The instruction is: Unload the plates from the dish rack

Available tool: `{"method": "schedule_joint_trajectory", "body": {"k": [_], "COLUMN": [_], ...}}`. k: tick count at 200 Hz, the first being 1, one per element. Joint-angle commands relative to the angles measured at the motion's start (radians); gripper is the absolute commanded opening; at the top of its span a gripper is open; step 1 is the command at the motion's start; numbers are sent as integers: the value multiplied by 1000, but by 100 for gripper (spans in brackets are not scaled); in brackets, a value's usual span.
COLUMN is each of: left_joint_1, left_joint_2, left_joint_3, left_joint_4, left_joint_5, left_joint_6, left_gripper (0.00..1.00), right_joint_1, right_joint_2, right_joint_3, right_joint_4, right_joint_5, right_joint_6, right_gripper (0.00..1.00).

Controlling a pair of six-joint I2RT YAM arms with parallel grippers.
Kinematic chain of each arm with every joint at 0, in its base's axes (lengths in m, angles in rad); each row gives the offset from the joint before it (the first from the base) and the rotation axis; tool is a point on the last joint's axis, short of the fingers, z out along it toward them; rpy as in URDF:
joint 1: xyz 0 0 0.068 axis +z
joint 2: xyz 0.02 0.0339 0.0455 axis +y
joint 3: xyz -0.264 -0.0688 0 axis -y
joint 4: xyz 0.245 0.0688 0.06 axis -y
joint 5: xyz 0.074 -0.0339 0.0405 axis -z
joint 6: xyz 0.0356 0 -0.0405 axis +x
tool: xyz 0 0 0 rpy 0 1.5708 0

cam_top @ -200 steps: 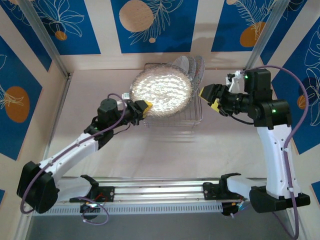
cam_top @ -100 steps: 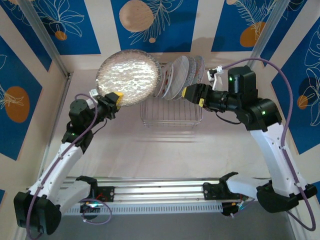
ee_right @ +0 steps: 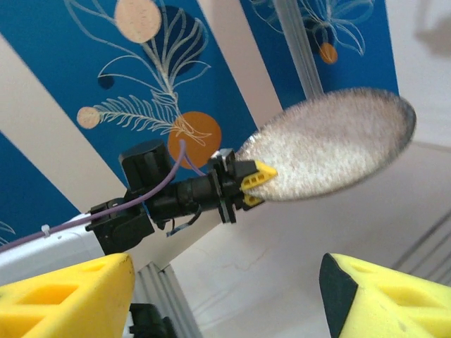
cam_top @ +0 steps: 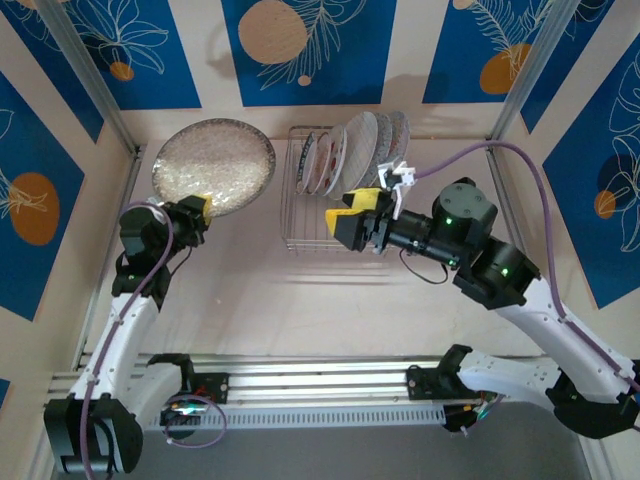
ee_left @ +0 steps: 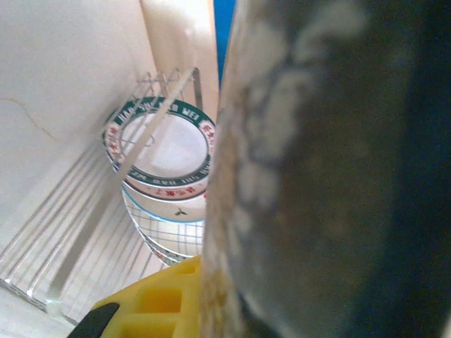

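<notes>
A large speckled grey plate is held up by its near rim at the far left, well clear of the dish rack, with my left gripper shut on it. In the left wrist view that plate looms beside the yellow finger. Several plates stand upright in the rack's back half, the nearest green-rimmed. My right gripper hovers open over the rack's front half, pointing left. Nothing lies between its fingers, and beyond them I see the held plate and the left gripper.
The rack stands against the back wall at centre. A metal frame post runs down the left side near the held plate. Bare tabletop stretches in front of the rack and to its left.
The left arm has swung the speckled plate from above the rack out to the far left. The right arm has moved left across the rack's front, its gripper still open.
</notes>
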Motion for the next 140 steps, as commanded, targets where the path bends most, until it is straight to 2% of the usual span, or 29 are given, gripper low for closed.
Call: {"method": "schedule_joint_trajectory", "body": {"k": [1,79,140], "left_joint_1": [19,72,152], "left_joint_2": [-48,75,263], "left_joint_3": [32,-55,-107], "left_joint_4": [262,376,551], "left_joint_5": [-15,-57,10], "left_joint_6": [94,173,173], "left_gripper": [0,0,0], "right_joint_1": [69,98,98], "right_joint_2": [-7,18,36], "right_joint_3": [-31,-46,-37], "right_joint_4": [150,146,119], "right_joint_5": [99,81,82], "right_joint_6": [-185,-228,-236], "right_gripper": [72,73,74]}}
